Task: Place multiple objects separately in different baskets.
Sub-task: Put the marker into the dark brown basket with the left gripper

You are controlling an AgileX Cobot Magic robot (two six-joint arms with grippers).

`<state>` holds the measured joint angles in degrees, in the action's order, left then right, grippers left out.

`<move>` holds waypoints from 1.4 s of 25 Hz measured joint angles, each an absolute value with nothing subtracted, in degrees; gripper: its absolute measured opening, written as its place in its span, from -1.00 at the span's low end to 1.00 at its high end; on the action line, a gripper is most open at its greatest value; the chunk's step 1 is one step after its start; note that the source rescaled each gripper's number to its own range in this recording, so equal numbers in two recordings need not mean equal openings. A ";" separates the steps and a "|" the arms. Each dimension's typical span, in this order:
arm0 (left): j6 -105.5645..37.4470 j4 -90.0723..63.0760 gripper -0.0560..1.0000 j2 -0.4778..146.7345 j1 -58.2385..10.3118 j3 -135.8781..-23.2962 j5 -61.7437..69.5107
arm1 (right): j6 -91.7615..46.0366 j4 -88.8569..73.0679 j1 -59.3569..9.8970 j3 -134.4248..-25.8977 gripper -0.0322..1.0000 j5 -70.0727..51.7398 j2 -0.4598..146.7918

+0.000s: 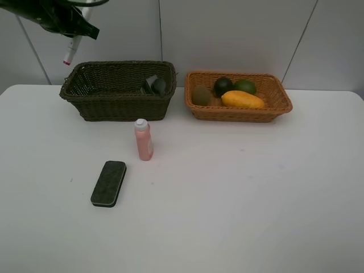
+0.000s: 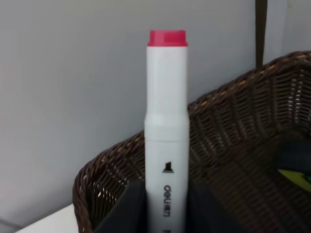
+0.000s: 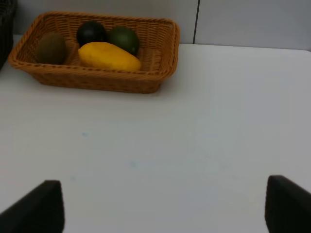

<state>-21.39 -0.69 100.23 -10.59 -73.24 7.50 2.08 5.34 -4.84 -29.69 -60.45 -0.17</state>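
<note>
My left gripper (image 1: 77, 35) is shut on the white marker (image 1: 69, 55) with a red cap and holds it in the air above the left end of the dark olive-brown basket (image 1: 118, 91). The left wrist view shows the marker (image 2: 166, 131) between the fingers over the basket's rim (image 2: 228, 97). The dark green bottle (image 1: 154, 85) lies in that basket. The orange-tan basket (image 1: 239, 111) holds the kiwi (image 1: 201, 95), mangosteen (image 1: 222, 85), lime (image 1: 245, 86) and mango (image 1: 242, 99). The pink bottle (image 1: 143, 140) stands on the table; the black eraser (image 1: 108, 183) lies in front of it. My right gripper (image 3: 163, 206) is open, over bare table.
The white table (image 1: 239, 193) runs wide in front of both baskets. A grey wall (image 1: 227, 34) stands right behind them.
</note>
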 joint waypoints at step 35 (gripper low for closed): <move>-22.08 -0.69 -0.37 118.40 -10.59 -73.25 -15.69 | 2.08 5.34 -4.79 -29.69 0.99 -60.45 -0.17</move>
